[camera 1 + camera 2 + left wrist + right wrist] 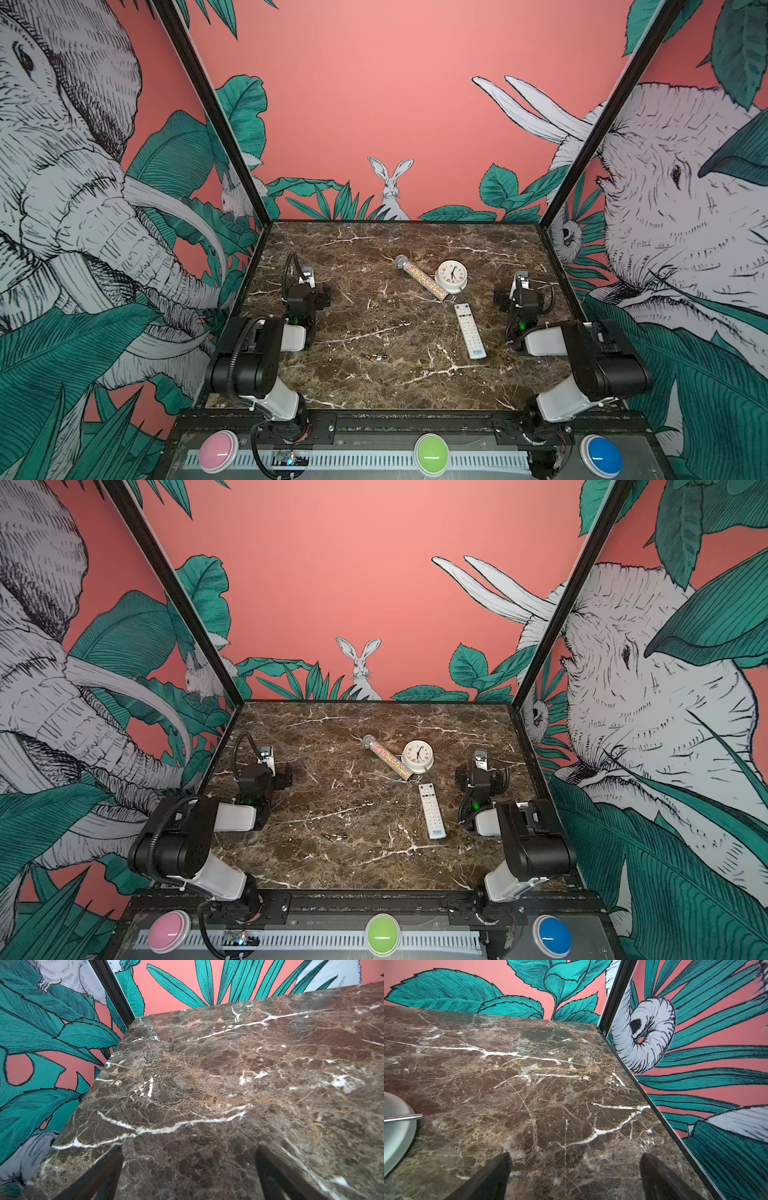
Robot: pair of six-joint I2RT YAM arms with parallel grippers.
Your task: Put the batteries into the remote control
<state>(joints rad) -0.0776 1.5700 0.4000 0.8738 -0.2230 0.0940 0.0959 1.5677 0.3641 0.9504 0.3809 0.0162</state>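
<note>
In both top views the remote control [470, 331] lies flat on the marble table [374, 249], buttons up, its blue-logo end toward my bases. The batteries [374, 356], 2 as far as I can make out, lie on the marble well to the left of that logo end, not touching the remote. Just past the remote's far end stands a white clock [451, 275], and a sprinkle tube [420, 277] lies past that end too, a little to the left. My left claw [306, 272] hangs far to the left of the remote and my right claw [521, 277] close on its right, level with its far end. Neither touches anything.

In the left wrist view my left claw [189, 1153] is spread wide and empty, with only bare marble between the fingers; no remote or battery shows here.

In the right wrist view my right claw [576, 1157] is also spread wide and empty, with the clock's [396, 1132] rim at the edge.

I judge that nothing is done yet. The remote must be turned over, its back opened, and both batteries picked up and seated.
</note>
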